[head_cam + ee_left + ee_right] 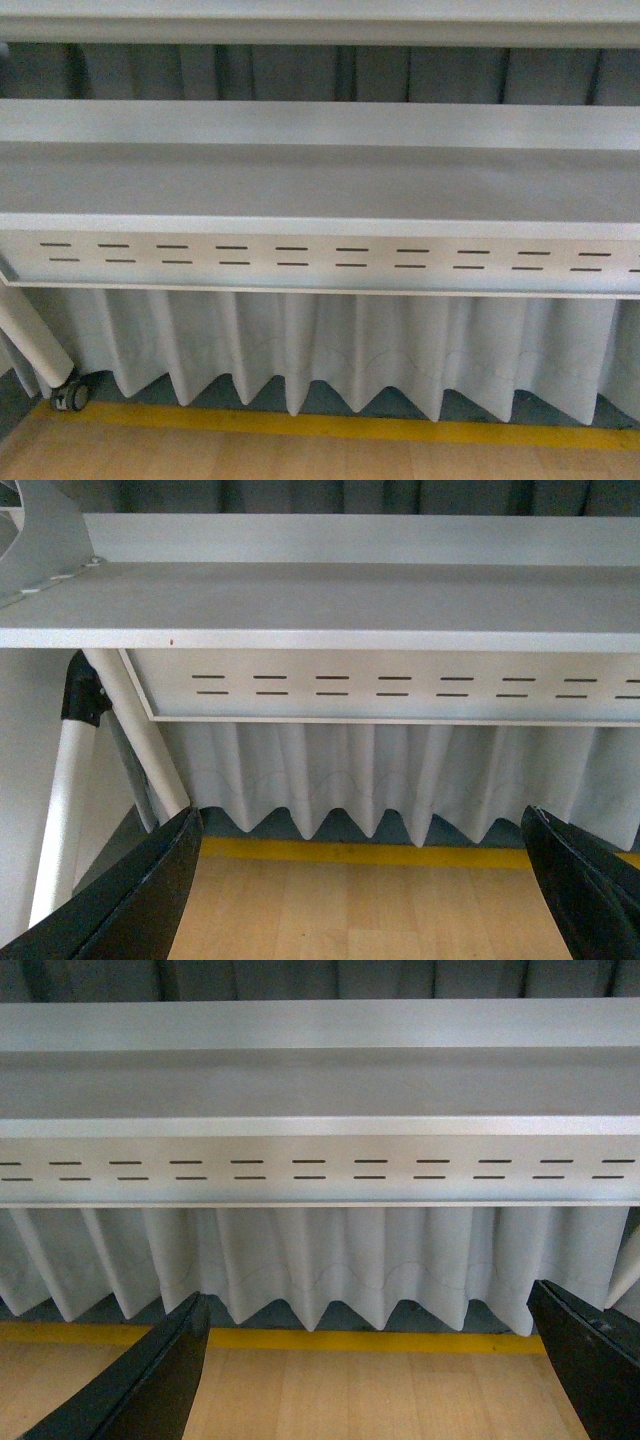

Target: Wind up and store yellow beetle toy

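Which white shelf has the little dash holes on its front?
The lowest shelf, just above the curtain: its front panel has two rows of dark slots. The top shelf shows a plain front.

No sight of the yellow beetle toy from the front, left wrist or right wrist view. A grey table top [300,180], its slotted apron [300,262], a pleated white curtain [330,350] and a wooden floor [300,460] in frame. Cannot tell the toy's look, state, pose or resting place.
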Robot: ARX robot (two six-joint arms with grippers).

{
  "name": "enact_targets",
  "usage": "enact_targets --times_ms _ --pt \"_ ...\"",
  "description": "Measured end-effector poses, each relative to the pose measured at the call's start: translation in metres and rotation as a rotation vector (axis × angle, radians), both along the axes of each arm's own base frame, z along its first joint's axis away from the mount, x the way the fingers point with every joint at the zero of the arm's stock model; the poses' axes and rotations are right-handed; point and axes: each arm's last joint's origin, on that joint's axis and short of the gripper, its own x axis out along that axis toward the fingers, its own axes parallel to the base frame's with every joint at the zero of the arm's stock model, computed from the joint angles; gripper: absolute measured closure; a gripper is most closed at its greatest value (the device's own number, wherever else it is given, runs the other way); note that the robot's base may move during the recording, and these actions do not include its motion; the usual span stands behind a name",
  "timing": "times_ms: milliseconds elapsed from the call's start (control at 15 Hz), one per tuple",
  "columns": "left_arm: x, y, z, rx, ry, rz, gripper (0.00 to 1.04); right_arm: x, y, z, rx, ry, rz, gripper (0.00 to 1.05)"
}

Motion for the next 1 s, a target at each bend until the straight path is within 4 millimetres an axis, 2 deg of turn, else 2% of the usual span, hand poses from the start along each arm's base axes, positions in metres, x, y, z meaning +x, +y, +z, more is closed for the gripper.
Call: enact_targets --times_ms 998 --pt "0.0000 0.0000 0.0000 0.000 0.000 0.000 0.07 0.0000 0.0000 0.0000 0.000 0.000 0.000 0.07"
